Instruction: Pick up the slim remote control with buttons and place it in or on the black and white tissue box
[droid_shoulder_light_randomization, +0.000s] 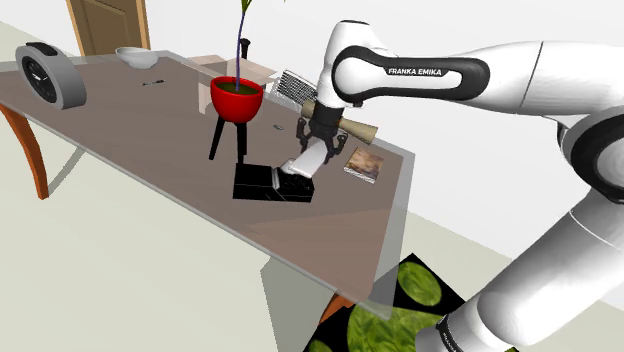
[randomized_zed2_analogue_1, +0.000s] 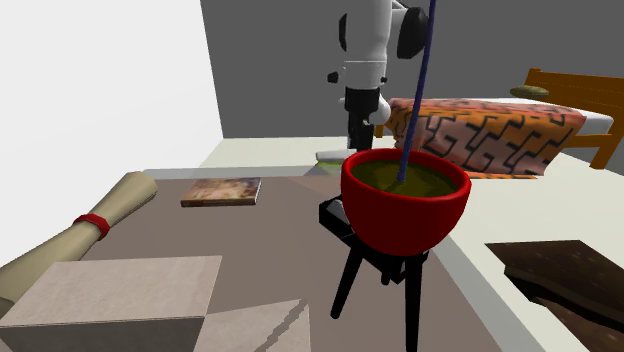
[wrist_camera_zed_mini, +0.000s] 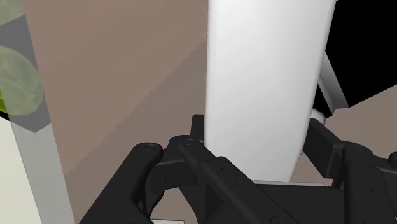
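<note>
Gripper (wrist_camera_zed_mini: 256, 143) apparently clasps white remote (wrist_camera_zed_mini: 267, 63); arm (droid_shoulder_light_randomization: 470, 75) reads "FRANKA EMIKA".

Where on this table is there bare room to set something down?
Bare: the stretch between clock and red pot, and the corner past the tissue box toward the stand. Crowded: around the pincer holding the remote, beside book and scroll.

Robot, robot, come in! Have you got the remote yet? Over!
End effector shut on white remote. Remote tilted, low end over black tissue box. Red pot close by, not blocking. Over.
</note>
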